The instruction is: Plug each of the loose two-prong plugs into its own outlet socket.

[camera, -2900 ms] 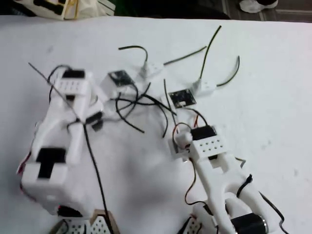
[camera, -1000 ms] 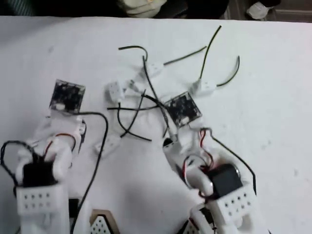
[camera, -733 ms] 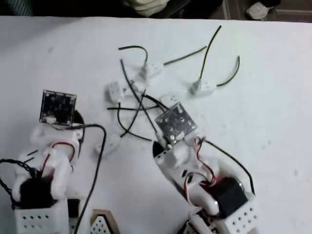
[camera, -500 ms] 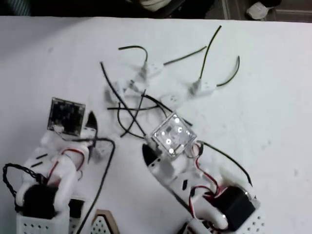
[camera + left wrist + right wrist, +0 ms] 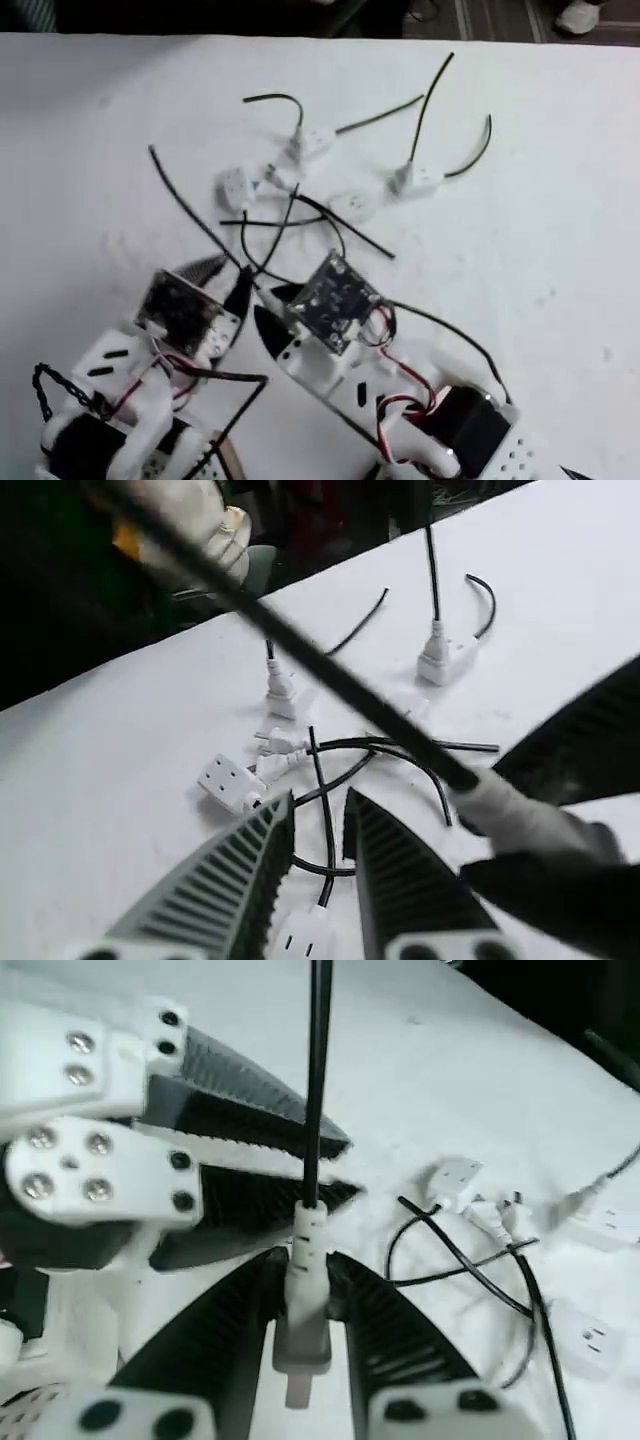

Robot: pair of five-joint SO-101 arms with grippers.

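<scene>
**Right arm's got a plug, left one's got nothing**

High view: both arms sit at the near edge of the white table (image 5: 540, 200), heads close together. The right gripper (image 5: 264, 300) and left gripper (image 5: 234, 268) are just beside each other. A thin black cord (image 5: 190, 205) runs up and away from that spot. I can't really pick out the plug on its end from up here. Farther back, among loose black wires, lie a white square socket block (image 5: 235, 186), a second white socket (image 5: 353, 205) and two corded white sockets, side by side.

Left wrist view: the left gripper's ribbed fingers (image 5: 240, 880) are narrowly apart with nothing between them. Through the gap you just see table, wire and a small white socket (image 5: 300, 935). Off to the side, the white two-prong plug (image 5: 510, 815) is up off the table against the other arm's black finger, its cord slanting across.

Right wrist view: the right gripper's jaws are clamped on the plug's white body, with the cord running straight out of it. The left gripper sits right behind the plug. The socket block and a couple of loose white plugs (image 5: 495, 1215) lie on the table beyond.
</scene>
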